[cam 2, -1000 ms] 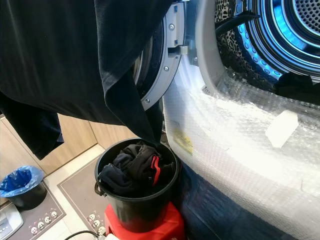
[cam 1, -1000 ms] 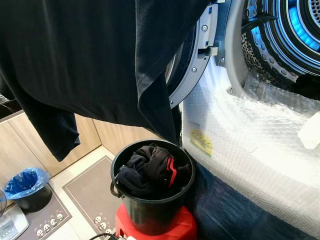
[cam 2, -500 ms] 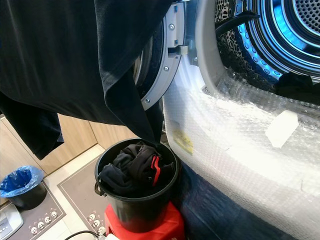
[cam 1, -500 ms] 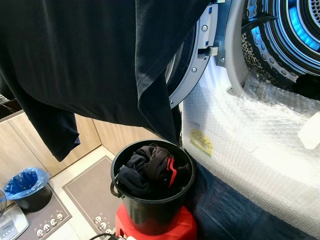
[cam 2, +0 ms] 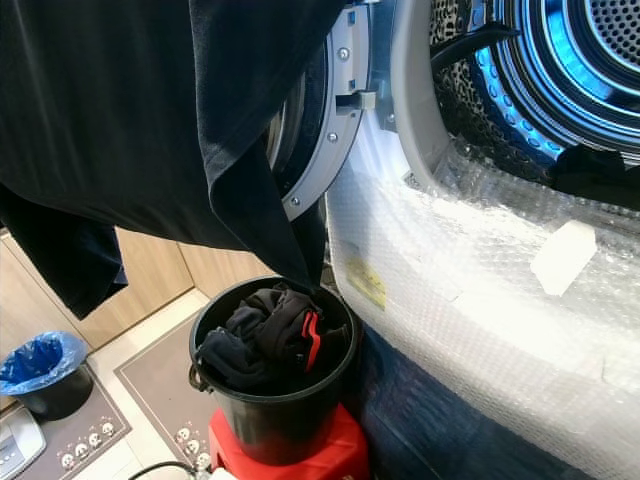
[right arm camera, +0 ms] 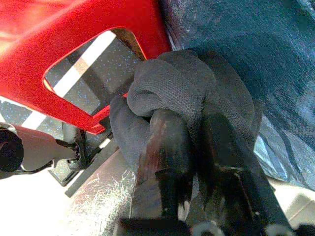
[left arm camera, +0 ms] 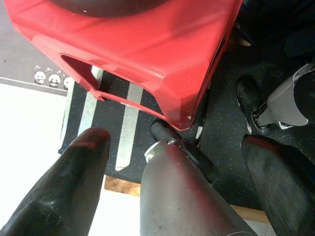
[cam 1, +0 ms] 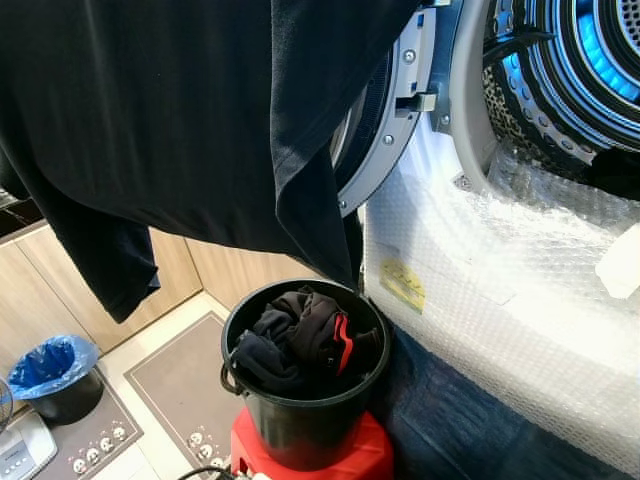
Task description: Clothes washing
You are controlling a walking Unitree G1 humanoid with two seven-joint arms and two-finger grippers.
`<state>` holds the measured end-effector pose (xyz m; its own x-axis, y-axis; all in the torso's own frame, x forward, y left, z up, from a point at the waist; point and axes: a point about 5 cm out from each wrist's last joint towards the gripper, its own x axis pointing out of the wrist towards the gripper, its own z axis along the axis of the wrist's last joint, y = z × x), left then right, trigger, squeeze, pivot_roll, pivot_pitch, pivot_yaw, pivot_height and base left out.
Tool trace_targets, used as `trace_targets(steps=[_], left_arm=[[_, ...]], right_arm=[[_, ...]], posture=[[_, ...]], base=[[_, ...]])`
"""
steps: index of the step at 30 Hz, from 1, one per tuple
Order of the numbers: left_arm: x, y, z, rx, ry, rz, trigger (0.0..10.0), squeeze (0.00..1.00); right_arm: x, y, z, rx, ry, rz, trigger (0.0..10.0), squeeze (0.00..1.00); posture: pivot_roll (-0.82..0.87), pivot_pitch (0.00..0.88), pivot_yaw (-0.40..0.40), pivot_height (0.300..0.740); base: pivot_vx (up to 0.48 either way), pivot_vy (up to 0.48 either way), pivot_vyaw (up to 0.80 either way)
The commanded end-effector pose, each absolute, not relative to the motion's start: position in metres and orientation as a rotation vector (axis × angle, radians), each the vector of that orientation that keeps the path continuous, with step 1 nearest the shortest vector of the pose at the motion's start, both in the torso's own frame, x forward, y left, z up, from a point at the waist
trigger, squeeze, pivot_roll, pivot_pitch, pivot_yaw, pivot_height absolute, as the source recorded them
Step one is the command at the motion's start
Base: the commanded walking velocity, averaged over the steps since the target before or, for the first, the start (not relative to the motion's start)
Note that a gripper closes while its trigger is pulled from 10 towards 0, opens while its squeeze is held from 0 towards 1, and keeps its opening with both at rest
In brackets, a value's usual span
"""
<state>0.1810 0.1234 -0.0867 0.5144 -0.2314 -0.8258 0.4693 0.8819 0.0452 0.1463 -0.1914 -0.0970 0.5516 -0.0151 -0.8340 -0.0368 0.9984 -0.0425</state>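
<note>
The right gripper (right arm camera: 187, 142) is pinched tight on a bunch of dark cloth (cam 1: 180, 120), and a separate black shirt hangs wide and high in front of the robot. The open washer drum (cam 2: 560, 70) lies up and to the right of the hanging shirt, so I think the right arm is the nearer one to carry its cloth in. The left gripper (left arm camera: 177, 162) hangs low by the red stool (left arm camera: 147, 54) with its fingers spread wide, holding nothing, and more dark clothes wait in the black bucket (cam 1: 300, 420).

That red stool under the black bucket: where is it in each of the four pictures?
Left eye view: red stool at the bottom edge, under the black bucket.
Right eye view: bottom edge, left of centre.
Left wrist view: upper part.
Right wrist view: upper left.
Shared landmark: the bucket in both eye views.
</note>
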Motion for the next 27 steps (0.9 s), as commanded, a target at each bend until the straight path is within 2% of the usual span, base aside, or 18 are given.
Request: trace_targets(steps=[1, 27], left_arm=[[0.1746, 0.1296, -0.0902, 0.313, 0.975, -0.429, 10.0, 0.00], [0.1689, 0.1299, -0.0928, 0.306, 0.994, -0.426, 10.0, 0.00]], right_arm=[[0.1447, -0.1863, -0.0984, -0.048, 0.997, 0.028, 10.0, 0.00], [0.1412, -0.1874, -0.0995, -0.054, 1.003, 0.016, 10.0, 0.00]], posture=[[-0.12, 0.000, 0.040, 0.740], [-0.14, 0.000, 0.045, 0.740]], base=[[0.000, 0.000, 0.00], [0.000, 0.000, 0.00]])
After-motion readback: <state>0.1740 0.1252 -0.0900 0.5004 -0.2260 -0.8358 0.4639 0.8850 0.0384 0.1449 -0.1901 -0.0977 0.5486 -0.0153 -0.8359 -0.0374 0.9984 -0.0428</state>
